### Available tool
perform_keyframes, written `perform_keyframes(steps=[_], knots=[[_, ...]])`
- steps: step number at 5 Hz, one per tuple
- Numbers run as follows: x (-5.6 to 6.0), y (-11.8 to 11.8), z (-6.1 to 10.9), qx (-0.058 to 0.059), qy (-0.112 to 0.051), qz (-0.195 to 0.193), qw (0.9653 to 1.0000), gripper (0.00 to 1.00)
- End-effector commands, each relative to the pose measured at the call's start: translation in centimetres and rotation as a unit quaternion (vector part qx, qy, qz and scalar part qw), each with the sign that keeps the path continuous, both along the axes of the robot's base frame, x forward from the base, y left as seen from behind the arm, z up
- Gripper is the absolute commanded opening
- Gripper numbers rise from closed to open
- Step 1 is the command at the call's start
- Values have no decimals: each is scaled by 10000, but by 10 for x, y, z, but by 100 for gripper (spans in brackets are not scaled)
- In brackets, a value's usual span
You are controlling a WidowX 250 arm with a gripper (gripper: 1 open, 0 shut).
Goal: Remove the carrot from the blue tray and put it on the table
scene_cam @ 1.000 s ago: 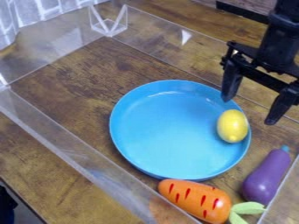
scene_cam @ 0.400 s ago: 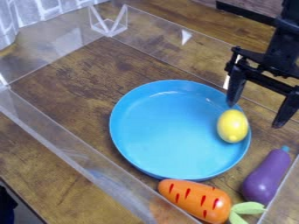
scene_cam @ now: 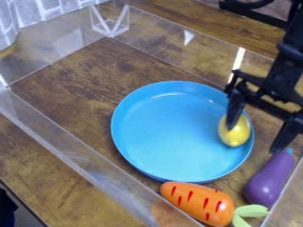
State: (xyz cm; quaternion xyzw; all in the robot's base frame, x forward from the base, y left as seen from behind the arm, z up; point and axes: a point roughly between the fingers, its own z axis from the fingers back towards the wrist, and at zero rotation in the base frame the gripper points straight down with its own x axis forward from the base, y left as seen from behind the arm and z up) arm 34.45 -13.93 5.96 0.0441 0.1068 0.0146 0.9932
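Since the earlier frames, the tool has come lower and slid toward the near right side of the blue tray, so its two black fingers now straddle the tray's right rim area. Its jaws stand wide apart with nothing between them but air and the yellow lemon-like toy, which lies inside the blue tray against its right rim. One finger hangs just over that yellow toy, possibly touching its top, though the angle makes that hard to judge; the other finger sits off the tray's right edge, above the purple eggplant toy.

The carrot is not on the blue tray: it lies on the tabletop just beyond the tray's near rim, orange body pointing left and its light green leafy end toward the eggplant toy. The eggplant toy rests on the tabletop just right of the tray's near-right rim, beside the carrot's leaves. Clear acrylic walls border the tabletop left of the tray.
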Motion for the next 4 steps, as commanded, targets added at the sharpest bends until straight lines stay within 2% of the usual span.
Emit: perform_keyframes(steps=[1, 2, 4], knots=[[-4, -9, 5, -61, -189, -191, 9996, 100], [-4, -12, -5, -22, -124, -273, 9995, 100], [-4, -9, -25, 36, -57, 221, 9997, 100]])
